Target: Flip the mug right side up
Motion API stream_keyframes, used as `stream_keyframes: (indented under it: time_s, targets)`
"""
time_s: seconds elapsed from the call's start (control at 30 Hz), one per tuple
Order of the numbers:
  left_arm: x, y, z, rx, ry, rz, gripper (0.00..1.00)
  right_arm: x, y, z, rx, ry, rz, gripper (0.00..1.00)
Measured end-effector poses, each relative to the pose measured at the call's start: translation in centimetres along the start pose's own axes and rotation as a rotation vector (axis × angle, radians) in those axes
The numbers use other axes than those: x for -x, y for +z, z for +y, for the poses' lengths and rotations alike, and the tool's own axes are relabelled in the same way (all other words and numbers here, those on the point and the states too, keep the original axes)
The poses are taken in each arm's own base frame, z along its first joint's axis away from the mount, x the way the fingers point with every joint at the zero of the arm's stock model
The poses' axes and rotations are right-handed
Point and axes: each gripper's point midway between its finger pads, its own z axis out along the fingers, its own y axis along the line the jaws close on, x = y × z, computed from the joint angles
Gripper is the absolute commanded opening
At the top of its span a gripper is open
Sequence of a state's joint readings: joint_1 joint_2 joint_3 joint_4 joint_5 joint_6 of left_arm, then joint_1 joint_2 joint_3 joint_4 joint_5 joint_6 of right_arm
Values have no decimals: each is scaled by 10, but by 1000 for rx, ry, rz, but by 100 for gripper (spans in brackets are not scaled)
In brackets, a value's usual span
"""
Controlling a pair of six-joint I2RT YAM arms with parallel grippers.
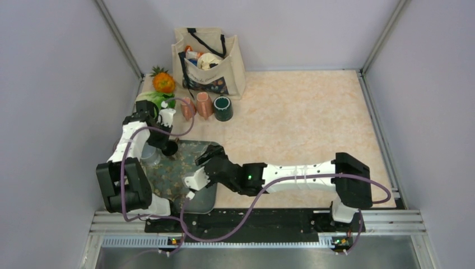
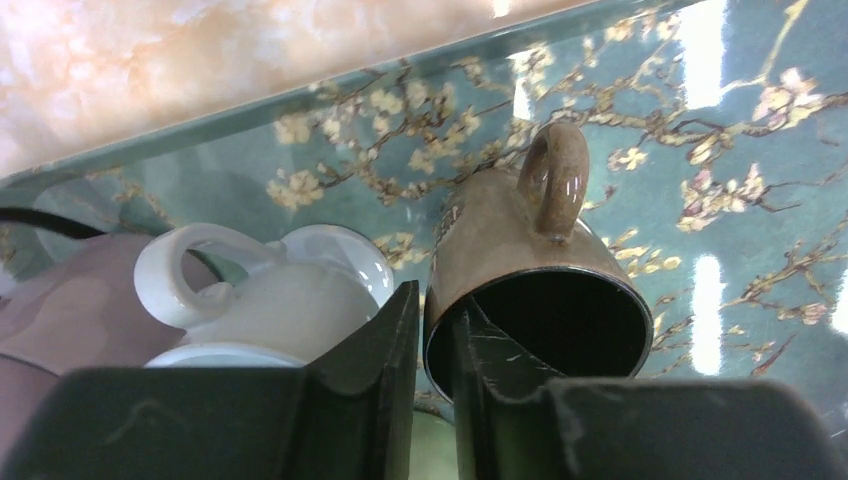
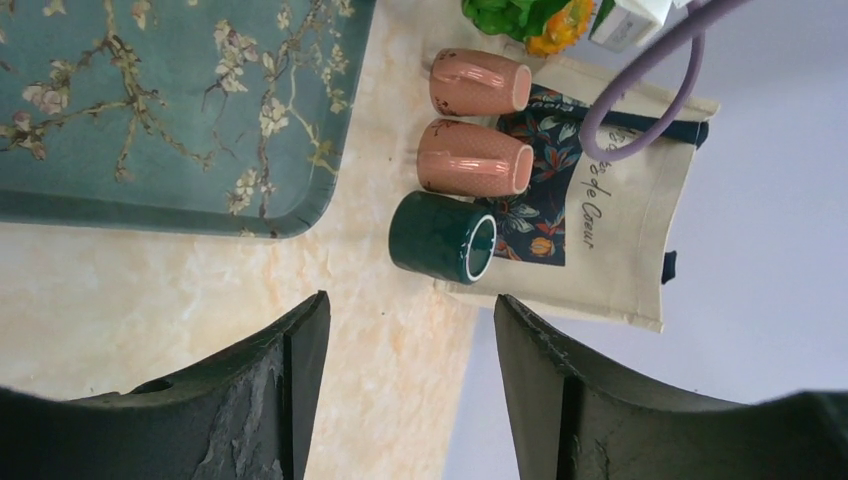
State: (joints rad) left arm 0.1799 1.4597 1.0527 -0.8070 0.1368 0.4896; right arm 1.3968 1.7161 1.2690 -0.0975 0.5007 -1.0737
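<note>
Setting the brown mug (image 2: 520, 240) down well means, as we judge it, lowering it until its base sits flat on the blossom-patterned tray (image 2: 700, 150) and only then letting the rim go, since a tilted release could tip it onto the white mug (image 2: 280, 290) at 9 o'clock of the fingers. The left gripper (image 2: 435, 305) is opening around the mug's rim, one finger inside the mouth and one outside. The mug's body runs away from the fingertips toward 1 o'clock, its mouth faces the wrist camera, its base points at the tray and its handle stands at 12 o'clock. We cannot tell whether the base touches the tray yet. From above, this gripper hangs over the tray's 11 o'clock part. The right gripper (image 3: 410, 303) stands parted and empty, well apart from the mug, with a green cup (image 3: 440, 237) at its 12 o'clock on the table.
</note>
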Motion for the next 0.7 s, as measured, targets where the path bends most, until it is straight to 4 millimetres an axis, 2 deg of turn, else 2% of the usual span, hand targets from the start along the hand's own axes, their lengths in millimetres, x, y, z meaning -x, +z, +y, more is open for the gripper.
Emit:
stream_keyframes:
  time_s: [0.07,0.17,0.33,0.5,0.6,0.7]
  targets:
    - [-2,-2,5,9,1,1,55,-4,0,-2,-6,43,5,77]
    - [-6,-6,7,12,3,3,66,-19,0,-12,-27,137,24,84]
    - [2,-24,3,-7,18,-29,71,-58,-4,-39,-86,346,57,87]
    - [37,-50,-3,-57,45,-150,71,-95,-7,-63,-152,654,33,89]
    - [53,-59,-7,-84,28,-205,71,-114,0,-79,-206,876,-4,86]
    - [65,-64,-8,-97,-31,-241,72,-130,11,-95,-278,1093,-50,78]
